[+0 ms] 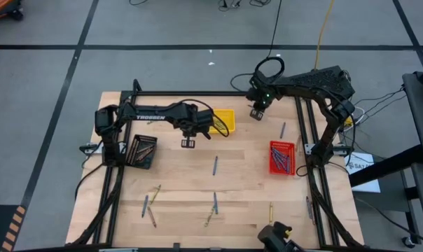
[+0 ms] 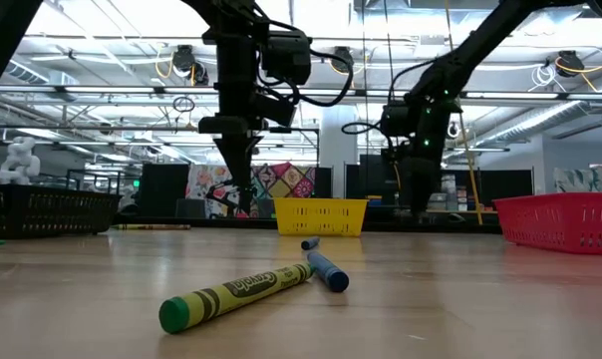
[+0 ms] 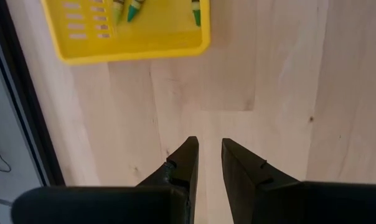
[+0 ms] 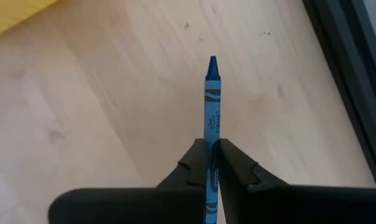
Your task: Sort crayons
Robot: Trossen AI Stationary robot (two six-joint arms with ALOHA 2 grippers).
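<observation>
A light wooden table top [image 1: 239, 189] carries three small slotted plastic trays: a square yellow one [image 1: 226, 116] near the far edge, a red one [image 1: 281, 157] toward the right side, and a black one [image 1: 141, 150] at the left. Grey floor surrounds the table.

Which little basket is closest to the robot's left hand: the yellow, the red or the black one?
The yellow tray. It sits right beside the left end effector, near the table's far edge. The black tray lies farther off by that arm's base, and the red tray is across the table.
</observation>
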